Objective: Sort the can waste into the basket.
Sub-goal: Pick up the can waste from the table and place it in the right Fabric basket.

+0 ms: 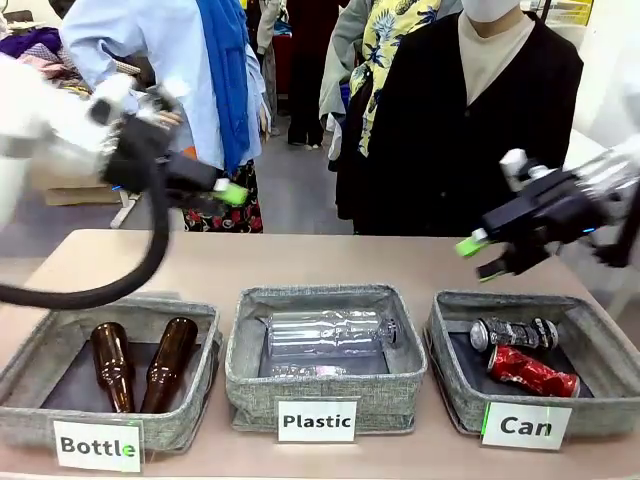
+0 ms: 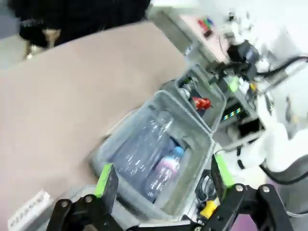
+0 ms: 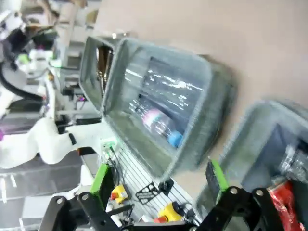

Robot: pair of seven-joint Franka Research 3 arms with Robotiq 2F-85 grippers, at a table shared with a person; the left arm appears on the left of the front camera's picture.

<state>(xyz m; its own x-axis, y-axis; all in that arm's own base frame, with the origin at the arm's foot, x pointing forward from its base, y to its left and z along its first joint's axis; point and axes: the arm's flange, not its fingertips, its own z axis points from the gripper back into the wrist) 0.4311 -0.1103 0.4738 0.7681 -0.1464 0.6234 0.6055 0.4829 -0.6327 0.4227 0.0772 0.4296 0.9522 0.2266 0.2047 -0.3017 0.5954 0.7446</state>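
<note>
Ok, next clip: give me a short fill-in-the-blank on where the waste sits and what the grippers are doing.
1. Both crushed cans, the red can and the black can, lie in the basket labelled ____.
2. The two brown bottles lie in the basket labelled ____.
3. The left gripper and right gripper are above the table, and both are ____.
4. The clear bottles lie in the ____ of the three baskets.

Missing words: Can; Bottle; open; middle
</note>
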